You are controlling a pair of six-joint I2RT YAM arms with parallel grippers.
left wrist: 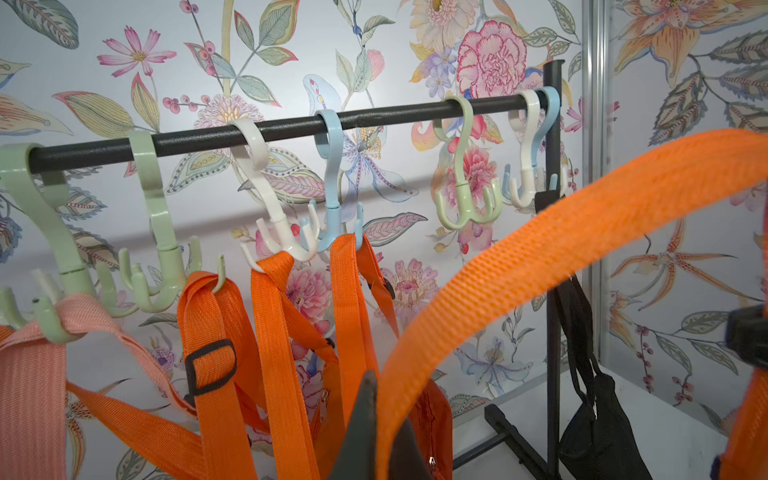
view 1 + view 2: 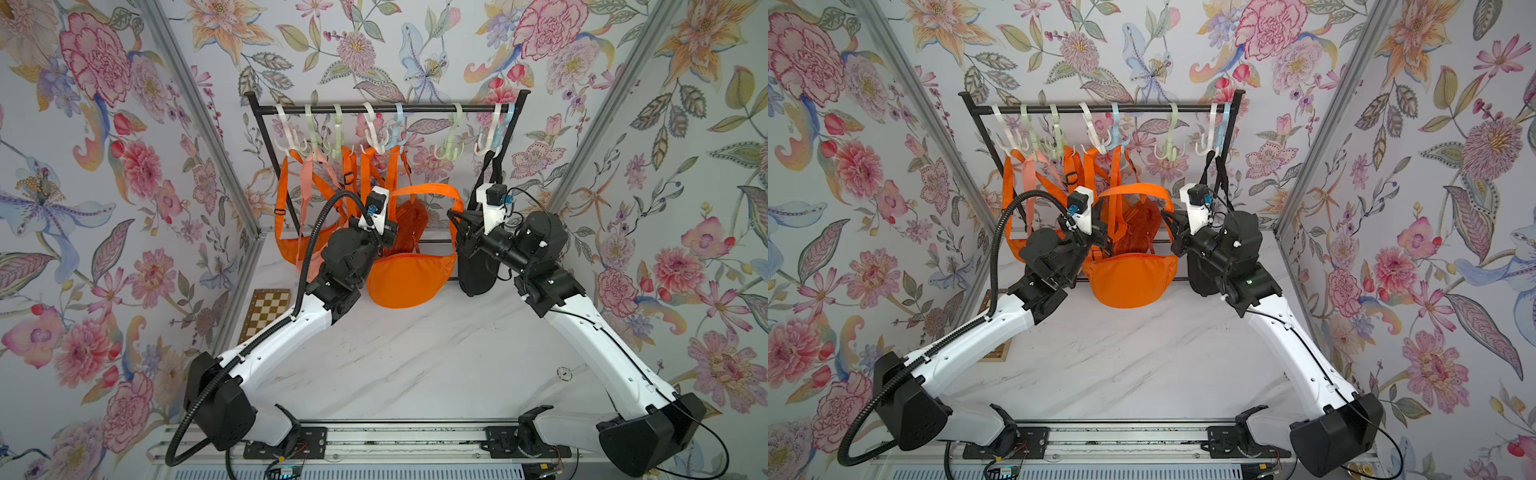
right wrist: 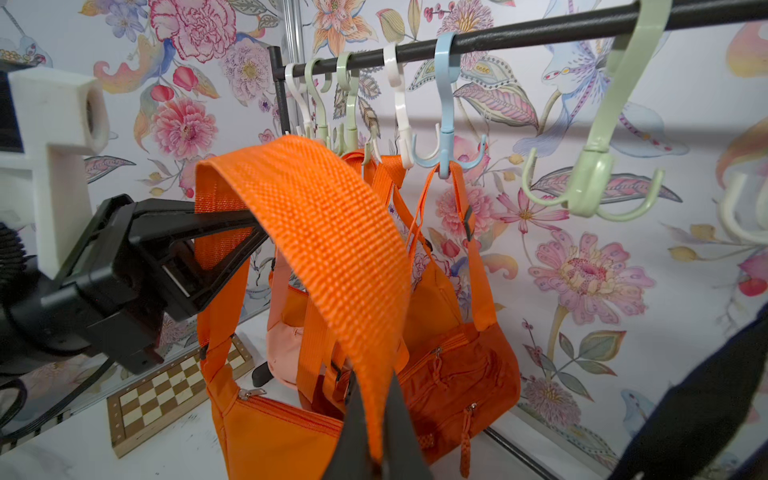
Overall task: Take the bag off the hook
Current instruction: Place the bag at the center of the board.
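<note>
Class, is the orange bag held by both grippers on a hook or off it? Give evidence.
Off. Its strap arcs free between the shut left gripper and right gripper, clear of the hooks.

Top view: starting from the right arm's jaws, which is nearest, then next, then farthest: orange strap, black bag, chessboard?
1. Orange strap: held in their grip.
2. Black bag: hanging just beside, on the right.
3. Chessboard: lying far off on the left.

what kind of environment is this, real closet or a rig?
Likely a lab cell dressed as a closet: wallpaper panels framed by aluminium posts, a black rack of hooks hung with bags on a marble-look table, both arms mounted on a rail.
</note>
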